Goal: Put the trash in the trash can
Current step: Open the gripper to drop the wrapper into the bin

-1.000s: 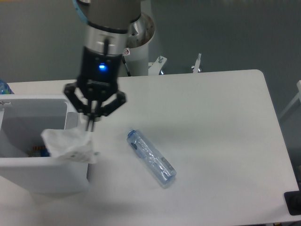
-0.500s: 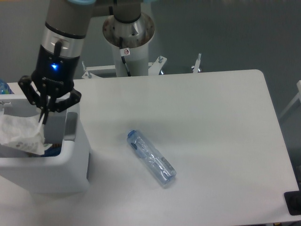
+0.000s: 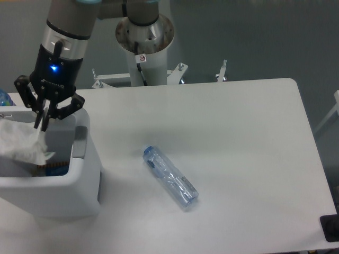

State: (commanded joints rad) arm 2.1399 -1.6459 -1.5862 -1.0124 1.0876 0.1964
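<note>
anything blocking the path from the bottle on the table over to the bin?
Nothing visible. The bottle lies alone on the white table, with bare tabletop between it and the trash can at the left. The claw hangs over the can's opening, pinching the crumpled white wrapper, so that space is occupied for now.

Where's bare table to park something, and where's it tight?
Free: the white table right of the bottle out to the right edge, and the strip between bottle and trash can. Crowded: far left, where the gripper holds the wrapper over the can.
</note>
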